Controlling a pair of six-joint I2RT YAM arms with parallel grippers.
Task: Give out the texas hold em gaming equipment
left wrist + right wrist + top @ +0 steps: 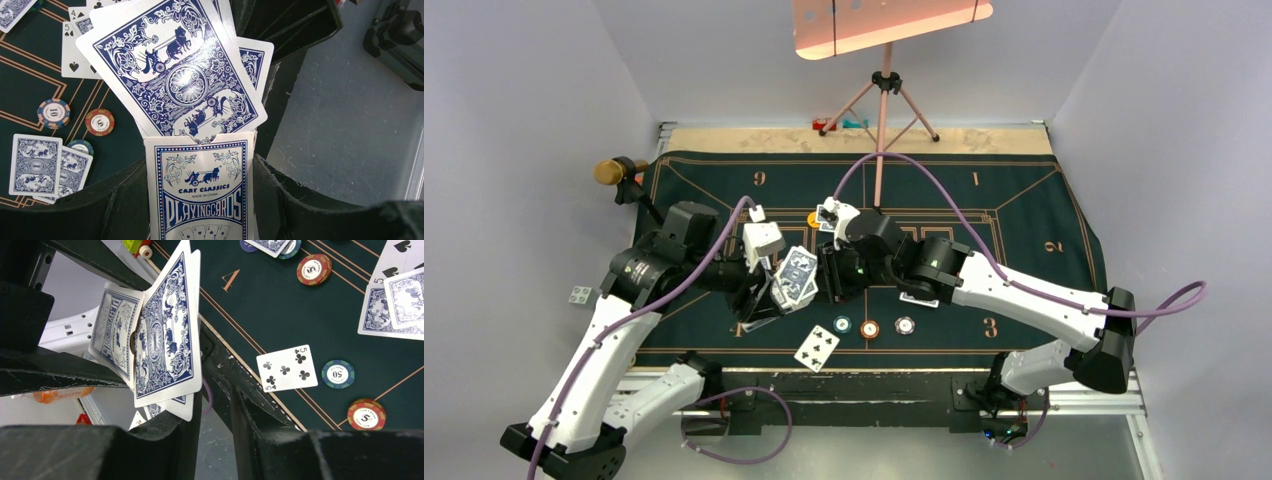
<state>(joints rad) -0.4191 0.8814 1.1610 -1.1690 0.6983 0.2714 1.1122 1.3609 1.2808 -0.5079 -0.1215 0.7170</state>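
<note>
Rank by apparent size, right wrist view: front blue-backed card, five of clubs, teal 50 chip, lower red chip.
Front blue-backed card (nearness inflates it)
Five of clubs
Teal 50 chip and lower red chip: alike

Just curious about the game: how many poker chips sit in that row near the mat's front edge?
3: teal chip left, orange-brown chip middle, white chip right. Others, outside that row, may be hidden.

place: robot lab cell | signs: plain enclosure walls (524, 100); tripod (885, 82); aluminium frame rails (1074, 401); cabled robot arms (1024, 290)
</note>
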